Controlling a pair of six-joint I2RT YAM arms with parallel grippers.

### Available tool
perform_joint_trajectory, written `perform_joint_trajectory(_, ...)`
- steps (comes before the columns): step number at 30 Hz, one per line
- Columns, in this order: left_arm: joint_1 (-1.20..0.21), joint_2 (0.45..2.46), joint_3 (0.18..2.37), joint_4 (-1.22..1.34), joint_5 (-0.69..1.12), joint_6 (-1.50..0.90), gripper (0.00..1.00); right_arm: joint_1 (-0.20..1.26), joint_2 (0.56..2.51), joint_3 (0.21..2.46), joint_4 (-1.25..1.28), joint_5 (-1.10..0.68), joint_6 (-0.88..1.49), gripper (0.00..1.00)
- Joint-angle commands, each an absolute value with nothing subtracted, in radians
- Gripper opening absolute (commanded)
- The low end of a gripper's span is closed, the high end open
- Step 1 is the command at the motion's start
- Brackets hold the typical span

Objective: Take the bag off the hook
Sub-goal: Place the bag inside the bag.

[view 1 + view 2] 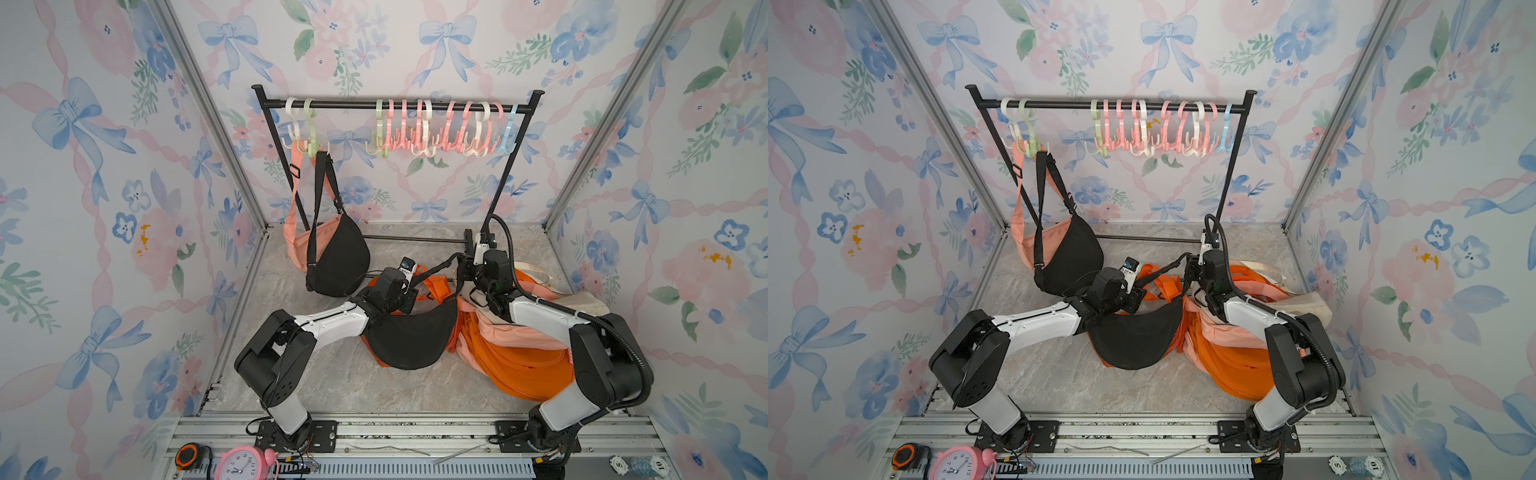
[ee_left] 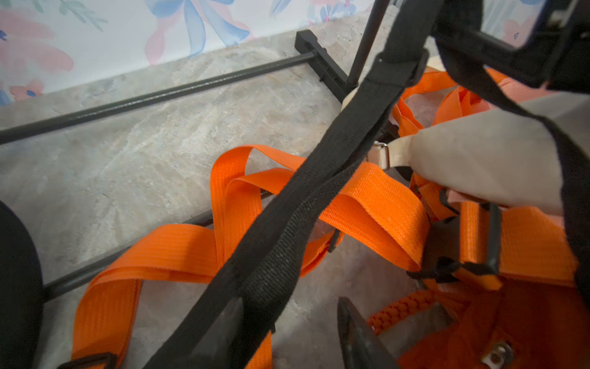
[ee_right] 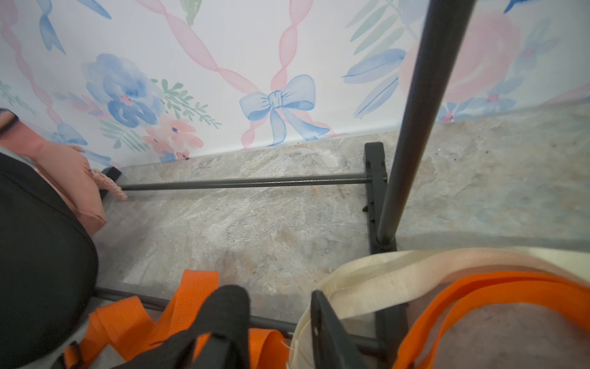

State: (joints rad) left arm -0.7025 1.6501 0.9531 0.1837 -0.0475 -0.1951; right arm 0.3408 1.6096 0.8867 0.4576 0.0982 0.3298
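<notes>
Lying flat on the marbled desk [image 1: 332, 386], off the rack [image 1: 399, 106], a black bag [image 1: 411, 338] sits between the two robot arms, touching a heap of orange and peach bags [image 1: 511, 365] beside it. Its black strap [image 2: 319, 179] runs from the left fingers [image 2: 354, 332] across loose orange straps [image 2: 367, 198] toward the right arm. The left fingers stand apart, with the strap lying against one of them, not pinched. The right fingers [image 3: 325, 326] are likewise spread, a fold of the strap draped over one. At the rack's end on the left arm's side, a second black bag [image 1: 340, 257] hangs by its strap from a pale green hook [image 1: 309, 129], with a peach bag [image 1: 296, 245] behind it. Pink, white and blue hooks [image 1: 440, 133] line the rest of the rail. A cream tote [image 1: 590, 303] lies beneath the right arm.
</notes>
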Motion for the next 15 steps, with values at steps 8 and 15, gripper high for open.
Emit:
perform_joint_trajectory(8, -0.693, 1.478, 0.972, 0.089, 0.235, -0.182, 0.57, 0.316, 1.632, 0.940, 0.457, 0.043, 0.359, 0.80)
perform_joint_trajectory(15, -0.681, 1.383, 0.992, 0.077, 0.198, -0.165, 0.58, 0.316, 1.605, 0.936, 0.435, 0.035, 0.364, 0.95)
